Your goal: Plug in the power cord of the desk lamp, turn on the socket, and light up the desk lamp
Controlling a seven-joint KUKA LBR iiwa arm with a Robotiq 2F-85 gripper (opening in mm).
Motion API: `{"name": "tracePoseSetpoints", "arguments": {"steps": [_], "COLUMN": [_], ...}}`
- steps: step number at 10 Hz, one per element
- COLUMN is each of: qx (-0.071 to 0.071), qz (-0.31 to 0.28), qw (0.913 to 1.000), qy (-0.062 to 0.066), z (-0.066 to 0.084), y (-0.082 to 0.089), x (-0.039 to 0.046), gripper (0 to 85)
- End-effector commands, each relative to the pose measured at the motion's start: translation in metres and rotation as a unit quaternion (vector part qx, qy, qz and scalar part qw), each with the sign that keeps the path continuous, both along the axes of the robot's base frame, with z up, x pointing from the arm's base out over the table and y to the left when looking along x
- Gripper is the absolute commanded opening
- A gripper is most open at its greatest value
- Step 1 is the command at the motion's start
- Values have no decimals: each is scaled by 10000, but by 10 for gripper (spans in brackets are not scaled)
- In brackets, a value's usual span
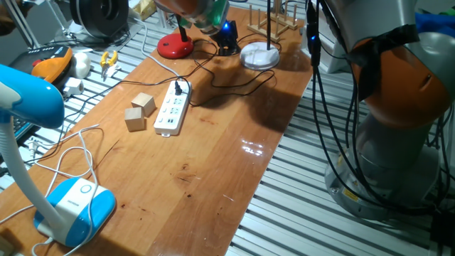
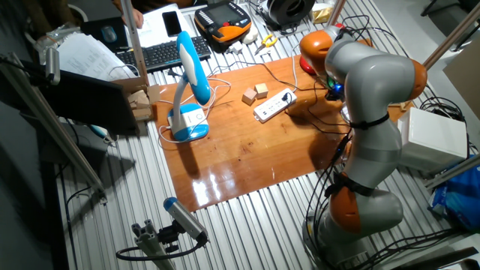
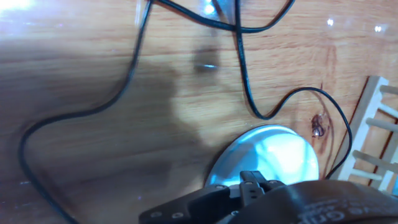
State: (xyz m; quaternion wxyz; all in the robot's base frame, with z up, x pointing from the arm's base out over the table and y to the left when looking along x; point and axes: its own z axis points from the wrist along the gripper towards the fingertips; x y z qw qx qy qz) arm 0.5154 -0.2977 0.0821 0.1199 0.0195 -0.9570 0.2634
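The white power strip [image 1: 172, 112] lies on the wooden table and also shows in the other fixed view [image 2: 273, 104]. A small black plug [image 1: 178, 89] sits in its far end. The black power cord [image 1: 220, 82] runs from it in loops to the desk lamp's round white base [image 1: 259, 55]. In the hand view the cord [image 3: 130, 74] curls over the wood and the base [image 3: 273, 155] lies right under the fingertips. My gripper [image 1: 226, 44] hangs low beside the base, with a blue light on it. In the hand view it [image 3: 252, 179] looks shut and empty.
Two tan wooden blocks [image 1: 142, 103] lie left of the strip. A red round object [image 1: 174, 48] sits at the back. A wooden rack [image 3: 373, 137] stands beside the lamp base. A blue and white desk lamp [image 1: 71, 206] stands at the near left corner.
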Motion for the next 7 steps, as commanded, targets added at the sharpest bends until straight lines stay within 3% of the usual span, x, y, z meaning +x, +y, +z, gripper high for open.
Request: {"name": "tracePoseSetpoints", "arguments": {"steps": [1, 2, 7], "qx": [-42, -92, 31], "qz": [9, 26, -14], "qw": [10000, 10000, 10000], "qy": [-13, -11, 54], "z": [2, 2, 11], "y": [7, 0, 25], "x": [-3, -4, -9], "gripper": [0, 0, 0]}}
